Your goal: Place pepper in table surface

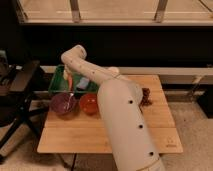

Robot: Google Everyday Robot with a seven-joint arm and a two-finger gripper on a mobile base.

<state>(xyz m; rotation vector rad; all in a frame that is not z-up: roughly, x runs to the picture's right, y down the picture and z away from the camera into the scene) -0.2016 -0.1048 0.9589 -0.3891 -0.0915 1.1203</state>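
Observation:
My gripper (67, 75) is at the end of the long white arm, over the left part of the green tray (56, 86) at the back left of the table. A small slender orange-red pepper (70, 83) shows just below the gripper, inside the tray; I cannot tell whether the gripper touches it. The light-wood slatted table surface (85, 135) stretches in front of the tray, with a small dark logo (171, 142) at its front right corner. My arm hides much of the table's middle.
A purple bowl (63, 103) and an orange-red bowl (90, 103) stand just in front of the tray. A dark clump (146, 96) lies at the table's right side. A dark chair (20, 87) stands to the left of the table.

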